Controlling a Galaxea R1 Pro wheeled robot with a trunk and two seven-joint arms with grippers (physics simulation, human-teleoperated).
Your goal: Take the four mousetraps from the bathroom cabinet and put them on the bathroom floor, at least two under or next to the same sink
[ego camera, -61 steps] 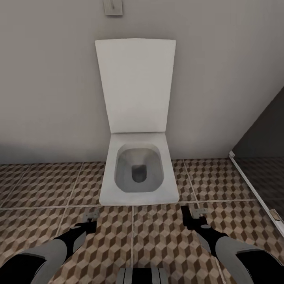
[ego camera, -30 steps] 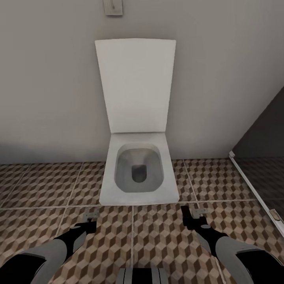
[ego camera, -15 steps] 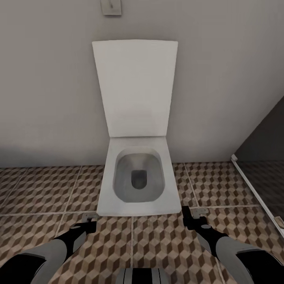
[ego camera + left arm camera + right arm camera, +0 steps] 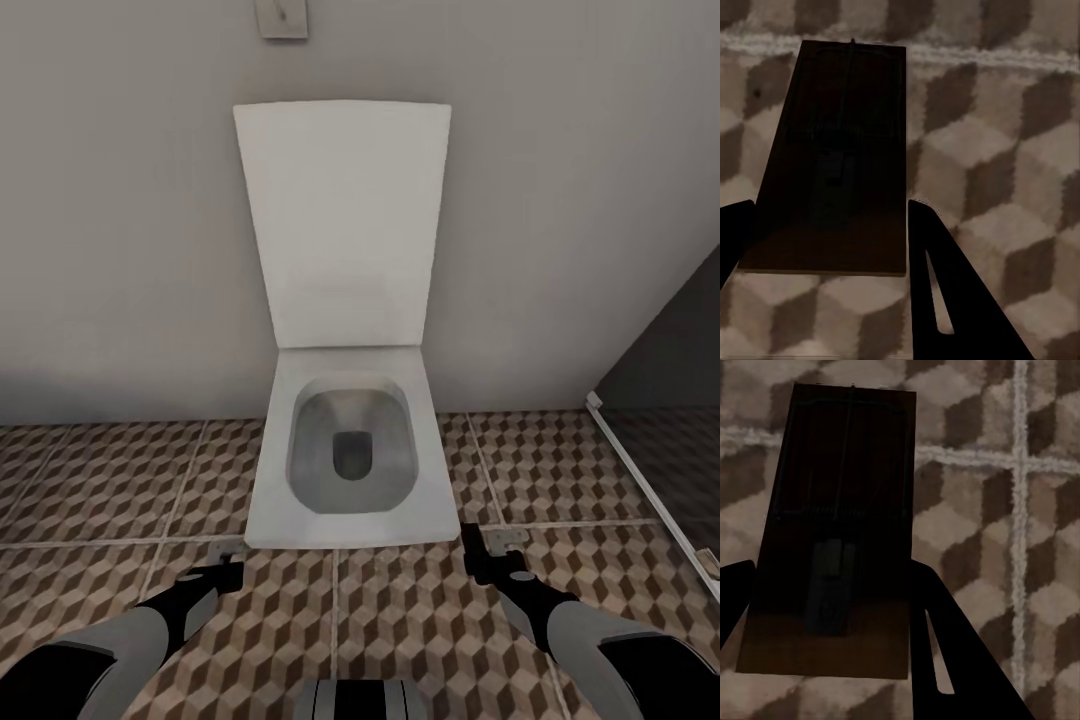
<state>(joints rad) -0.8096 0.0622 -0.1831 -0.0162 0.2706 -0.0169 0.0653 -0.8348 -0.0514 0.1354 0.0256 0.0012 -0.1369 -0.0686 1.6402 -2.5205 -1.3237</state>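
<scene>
Change: between the earlier head pictures and this one the whole picture had shifted — the toilet (image 4: 345, 440) sat a little lower and larger, so the camera, not the things, was judged to have moved slightly forward; over the last half second nothing more was altered.
Left gripper (image 4: 232, 552): held low over the bathroom floor (image 4: 110, 480), near the toilet's front left corner; in the left wrist view a mousetrap (image 4: 836, 150) was clamped flat between the dark fingers (image 4: 945, 292).
Right gripper (image 4: 497, 543): held low near the toilet's front right corner; a second mousetrap (image 4: 840, 525) was gripped the same way, above a crossing of grout lines.
Task's things: two traps were carried, one per arm, both off the tiles — the cabinet and the sink were not made out here.
Meaning: the base was judged to be standing still; the traps would have to be brought beside the sink before release, since a drop by the toilet would not serve that condition.
</scene>
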